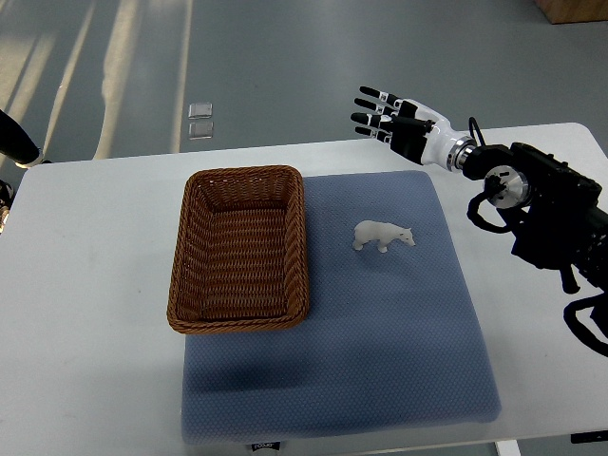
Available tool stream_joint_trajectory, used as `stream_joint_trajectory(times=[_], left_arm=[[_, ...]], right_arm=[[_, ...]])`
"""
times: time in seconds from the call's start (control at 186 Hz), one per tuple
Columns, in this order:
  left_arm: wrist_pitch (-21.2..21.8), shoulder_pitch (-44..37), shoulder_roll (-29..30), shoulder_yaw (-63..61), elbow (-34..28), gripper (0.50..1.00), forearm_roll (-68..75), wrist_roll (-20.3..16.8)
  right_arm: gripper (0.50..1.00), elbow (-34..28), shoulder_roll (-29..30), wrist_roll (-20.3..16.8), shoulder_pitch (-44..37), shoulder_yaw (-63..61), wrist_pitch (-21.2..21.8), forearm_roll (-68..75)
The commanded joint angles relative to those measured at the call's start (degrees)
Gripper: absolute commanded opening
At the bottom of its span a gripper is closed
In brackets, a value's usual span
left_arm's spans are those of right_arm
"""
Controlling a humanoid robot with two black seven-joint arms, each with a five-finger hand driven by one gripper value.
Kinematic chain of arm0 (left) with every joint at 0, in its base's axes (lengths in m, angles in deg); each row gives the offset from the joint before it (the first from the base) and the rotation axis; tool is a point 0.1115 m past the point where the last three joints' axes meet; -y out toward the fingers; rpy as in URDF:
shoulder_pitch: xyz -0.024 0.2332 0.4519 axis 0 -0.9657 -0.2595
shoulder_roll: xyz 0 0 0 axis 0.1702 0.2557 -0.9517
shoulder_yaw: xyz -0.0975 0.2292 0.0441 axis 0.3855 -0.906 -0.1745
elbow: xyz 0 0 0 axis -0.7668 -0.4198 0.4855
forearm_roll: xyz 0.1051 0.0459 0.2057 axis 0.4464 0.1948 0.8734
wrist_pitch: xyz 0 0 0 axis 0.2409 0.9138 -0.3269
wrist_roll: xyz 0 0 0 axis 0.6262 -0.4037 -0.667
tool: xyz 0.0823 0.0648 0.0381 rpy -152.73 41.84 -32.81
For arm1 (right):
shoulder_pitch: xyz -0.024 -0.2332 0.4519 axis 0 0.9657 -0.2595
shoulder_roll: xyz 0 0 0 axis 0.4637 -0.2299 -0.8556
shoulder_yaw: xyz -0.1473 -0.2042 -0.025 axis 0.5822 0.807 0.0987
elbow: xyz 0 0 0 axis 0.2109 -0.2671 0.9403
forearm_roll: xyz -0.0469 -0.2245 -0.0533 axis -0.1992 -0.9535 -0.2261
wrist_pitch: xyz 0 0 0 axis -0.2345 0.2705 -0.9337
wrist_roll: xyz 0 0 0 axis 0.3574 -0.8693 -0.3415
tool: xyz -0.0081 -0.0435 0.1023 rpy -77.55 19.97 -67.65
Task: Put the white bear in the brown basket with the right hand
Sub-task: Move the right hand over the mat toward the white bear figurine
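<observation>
One small white plastic bear figurine [384,235]; one brown rectangular woven wicker basket [239,249], with nothing inside; one blue-grey textured fabric mat [399,351]; one white desk [85,313] carrying all of it.

Bear standing on its four legs on the mat, right of the mat's middle and closer to the mat's far edge than to its near one; head toward the desk's right edge; just beside the basket's right rim, not touching it.

Basket resting over the mat's far left corner, partly on mat, partly on bare desk.

Right hand [397,120], black and white, raised above the desk's far edge, arm entering from the right; fingers [372,106] spread and straight, gripping nothing, tips pointing left; bear well apart from them, toward the near side and slightly left of the palm.

Left arm [17,142] barely showing at the picture's left edge, by the desk's far left corner; hand not visible.
</observation>
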Motion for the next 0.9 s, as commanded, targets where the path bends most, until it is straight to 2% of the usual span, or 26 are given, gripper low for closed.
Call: stream_joint_trajectory(times=[0.0,0.178,0.895], left_arm=[[0.26,0.01,0.00,-0.05,-0.05,1.000,0.02,0.02],[0.00,0.01,0.00,-0.05,0.39,1.000,0.19,0.11],[0.35,0.18,0.00,-0.05,-0.05,1.000,0.11,0.02]], right_arm=[[0.942,0.00,0.00,0.03,-0.08,0.00,0.01,0.00],[0.942,-0.61,0.44,0.12,0.01,0.09,1.16,-0.17],[0.942,-0.61,0.18,0.38,-3.59,1.41,1.25,-2.28]])
